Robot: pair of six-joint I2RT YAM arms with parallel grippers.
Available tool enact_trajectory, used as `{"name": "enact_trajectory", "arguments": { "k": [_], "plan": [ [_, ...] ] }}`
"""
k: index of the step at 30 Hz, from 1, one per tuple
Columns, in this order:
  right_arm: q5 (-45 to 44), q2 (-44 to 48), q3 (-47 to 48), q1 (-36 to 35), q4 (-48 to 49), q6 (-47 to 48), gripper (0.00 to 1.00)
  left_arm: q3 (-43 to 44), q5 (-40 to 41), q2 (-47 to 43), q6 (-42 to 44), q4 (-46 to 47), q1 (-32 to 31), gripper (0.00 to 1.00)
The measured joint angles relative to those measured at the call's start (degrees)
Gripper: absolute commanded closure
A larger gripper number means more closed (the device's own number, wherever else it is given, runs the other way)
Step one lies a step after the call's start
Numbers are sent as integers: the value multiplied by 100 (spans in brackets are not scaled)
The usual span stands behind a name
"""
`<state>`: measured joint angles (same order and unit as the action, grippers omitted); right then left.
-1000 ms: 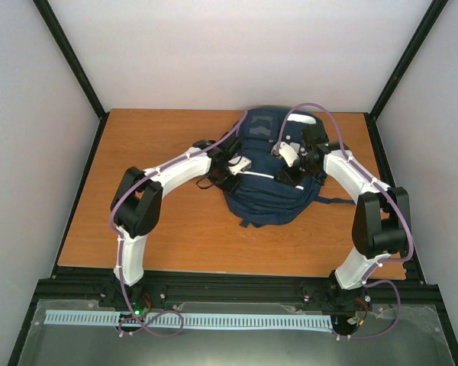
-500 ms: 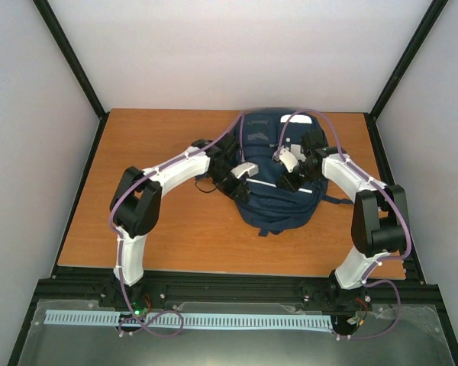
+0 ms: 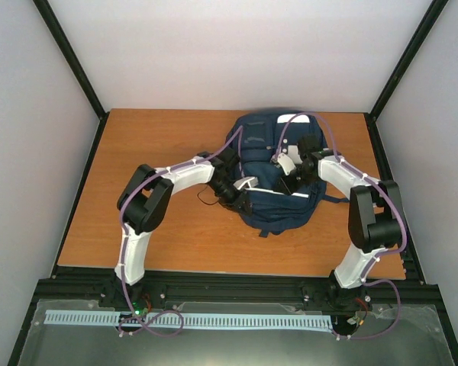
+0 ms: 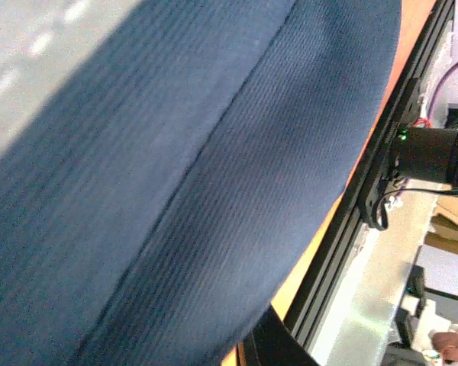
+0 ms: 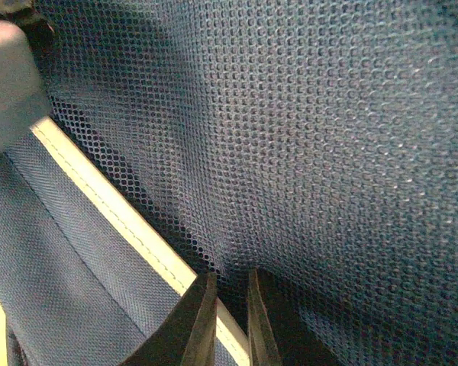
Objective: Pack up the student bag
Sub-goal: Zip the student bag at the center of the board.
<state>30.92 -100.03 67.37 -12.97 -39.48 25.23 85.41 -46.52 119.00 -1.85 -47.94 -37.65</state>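
The student bag (image 3: 275,210), navy with thin white stripes, sits at the middle back of the table between both arms. My left gripper (image 3: 243,187) is pressed against the bag's left side. In the left wrist view navy fabric (image 4: 175,191) covers much of the picture and hides the jaws. My right gripper (image 3: 288,164) is near the bag's middle. In the right wrist view this gripper (image 5: 230,276) stands nearly shut, with the bag's navy mesh (image 5: 328,152) pinched between the fingertips beside a white stripe (image 5: 114,206).
The orange wooden table (image 3: 160,152) lies inside white walls with black corner posts. A black frame rail (image 3: 237,286) runs along the near edge and carries both arm bases. A dark strap (image 3: 340,200) trails from the bag's right side.
The bag's lower end has shifted a little to the right and toward the front. My left arm swung inward against it. The right jaws closed in on the mesh.
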Motion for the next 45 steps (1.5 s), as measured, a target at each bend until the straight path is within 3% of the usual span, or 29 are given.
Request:
{"name": "enact_trajectory", "arguments": {
  "k": [7, 13, 17, 28, 38, 45],
  "plan": [
    [101, -138, 125, -157, -7, -225, 89, 396, -525, 334, -304, -136, -70, 97],
    [63, -190, 345, -219, -197, -212, 89, 634, -584, 352, -94, -378, -240, 67],
    [-118, 13, 424, -267, -385, -61, 85, 678, -518, 249, 317, -774, -317, 56],
    [-142, 1742, 487, -289, -870, -527, 70, 444, 74, -688, 632, -1270, 684, 43],
    [-66, 2199, -485, -632, -940, -1128, 77, 1204, 1283, -426, -614, -807, 619, 49],
    [-293, 2208, -841, -780, -822, -1143, 82, 1521, 1394, 313, -1255, -439, 619, 60]
  ]
}}
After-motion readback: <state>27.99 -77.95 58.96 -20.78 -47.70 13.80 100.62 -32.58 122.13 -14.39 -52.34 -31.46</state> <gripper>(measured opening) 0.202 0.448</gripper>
